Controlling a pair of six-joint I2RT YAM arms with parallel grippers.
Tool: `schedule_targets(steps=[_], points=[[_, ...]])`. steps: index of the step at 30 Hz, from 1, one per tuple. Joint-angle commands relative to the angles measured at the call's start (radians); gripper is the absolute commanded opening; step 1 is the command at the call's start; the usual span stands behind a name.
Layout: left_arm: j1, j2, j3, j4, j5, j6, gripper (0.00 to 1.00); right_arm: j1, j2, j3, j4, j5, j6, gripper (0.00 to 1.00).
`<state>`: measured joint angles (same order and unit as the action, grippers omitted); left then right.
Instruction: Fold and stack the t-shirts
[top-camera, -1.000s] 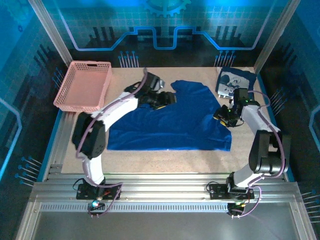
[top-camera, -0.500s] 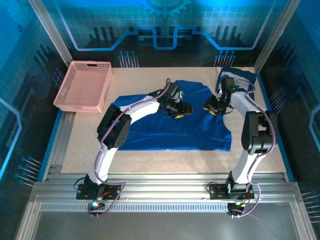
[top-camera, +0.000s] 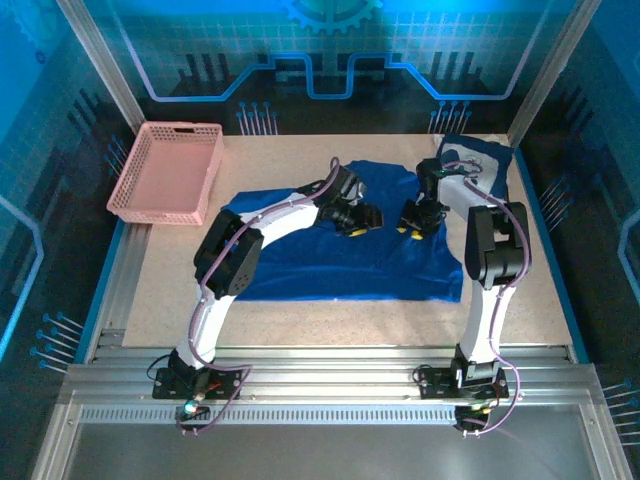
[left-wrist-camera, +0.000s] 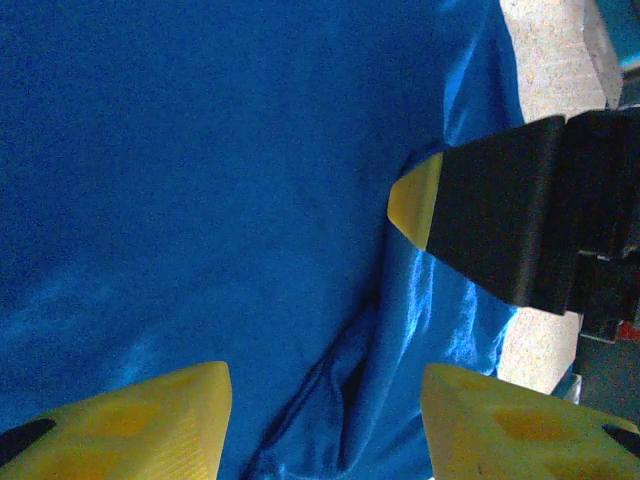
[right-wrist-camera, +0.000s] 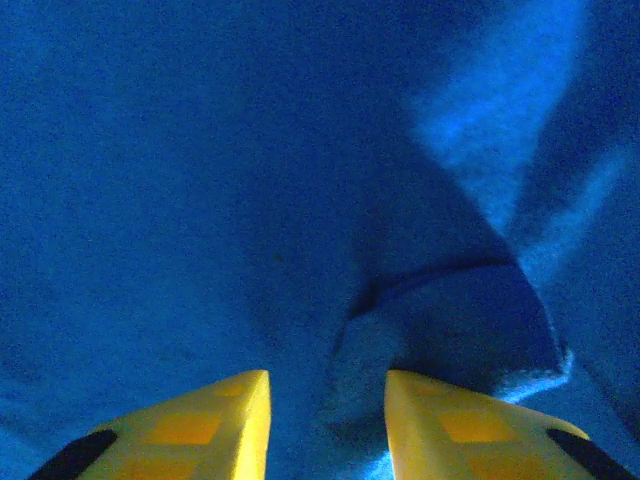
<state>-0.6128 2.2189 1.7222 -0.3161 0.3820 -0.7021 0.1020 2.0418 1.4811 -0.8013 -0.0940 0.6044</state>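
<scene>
so far one folded t-shirt (top-camera: 490, 150) sits far right; the spread t-shirt (top-camera: 330, 265) awaits folding. left gripper (top-camera: 362, 220) and right gripper (top-camera: 412, 226) hover above, jaws parted.

Robotics lab cell: aluminium-profile frame (top-camera: 100, 62) enclosing a speckled table (top-camera: 300, 320); blue circuit-print panels (top-camera: 200, 50) glowing beyond the fingers (left-wrist-camera: 150, 420); slotted mounting rails (top-camera: 320, 385) lying along the near edge.

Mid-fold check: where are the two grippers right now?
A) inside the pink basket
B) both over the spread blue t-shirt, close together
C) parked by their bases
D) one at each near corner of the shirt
B: the top view has the left gripper and right gripper facing each other above the spread t-shirt, away from the pink basket.
</scene>
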Motion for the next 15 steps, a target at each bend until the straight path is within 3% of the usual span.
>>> schedule_targets(steps=[1,6,15], points=[[-0.005,-0.033,-0.016,0.002,-0.018,0.004,0.54,0.014,0.002,-0.019,-0.05,0.05,-0.005,0.27],[-0.005,-0.036,-0.031,0.013,-0.019,-0.008,0.52,0.013,-0.068,-0.12,0.026,0.045,0.016,0.0],[-0.028,-0.029,-0.021,0.038,-0.007,-0.046,0.51,0.015,-0.274,-0.379,0.202,0.078,0.051,0.0]])
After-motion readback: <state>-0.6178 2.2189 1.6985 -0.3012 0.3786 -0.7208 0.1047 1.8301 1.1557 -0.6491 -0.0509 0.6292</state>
